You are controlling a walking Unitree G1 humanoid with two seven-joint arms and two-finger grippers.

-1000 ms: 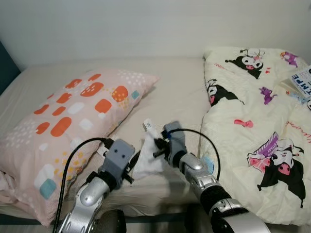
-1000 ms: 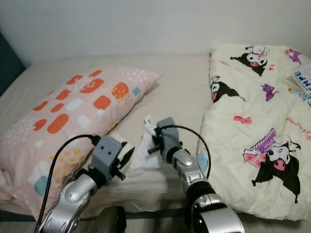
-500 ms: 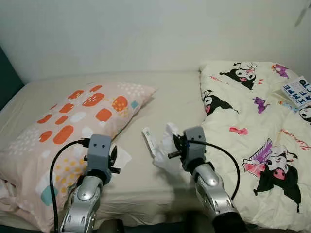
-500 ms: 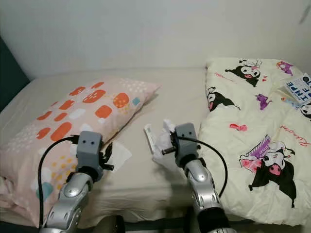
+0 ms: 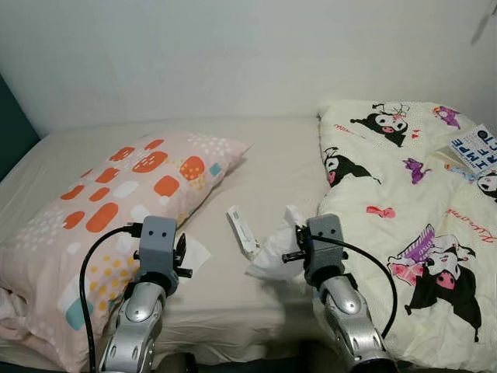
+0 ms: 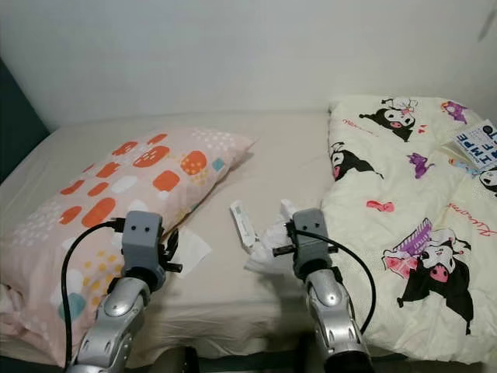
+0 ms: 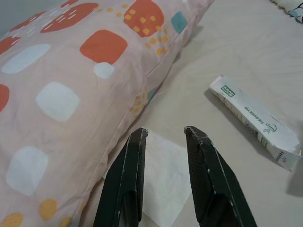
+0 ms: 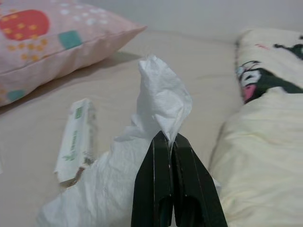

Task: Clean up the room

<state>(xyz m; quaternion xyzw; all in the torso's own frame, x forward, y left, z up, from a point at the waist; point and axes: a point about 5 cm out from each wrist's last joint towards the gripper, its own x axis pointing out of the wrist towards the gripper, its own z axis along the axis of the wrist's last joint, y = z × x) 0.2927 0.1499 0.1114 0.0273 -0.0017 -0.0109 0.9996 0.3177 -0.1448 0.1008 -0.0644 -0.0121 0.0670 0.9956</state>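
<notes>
Pinched tight together, the black fingers [image 8: 176, 189] of our right gripper [image 8: 169, 139] clamp a fold of a crumpled white tissue [image 8: 156, 109], whose soft peak rises above the tips while the rest trails down in loose wrinkles to the beige sheet [image 5: 279, 167]. We see this gripper over the bed's middle, just beside the edge of the cream quilt [image 5: 404, 202], a puffy cover printed with black-and-white cartoon figures, pink bows and purple shapes.

Our left gripper [image 7: 165, 135] has its fingers [image 7: 128, 184] parted with a clear gap between them, holding nothing; they hang over a flat square of white tissue [image 7: 163, 182] that lies smooth on the sheet, touching the side of the pillow [image 5: 116, 202]. That pillow is plump pale pink cotton, patterned with orange, white and teal rounded squares and small yellow dots.

Between the two grippers lies a long, flattened white paper packet [image 7: 255, 123] with green print; we make out "TIE GUANYIN" along its side, plus a small green label at one end. At the far right, on the quilt, rests a white card or booklet [image 5: 475, 148] with large dark letters that we cannot read in full.
</notes>
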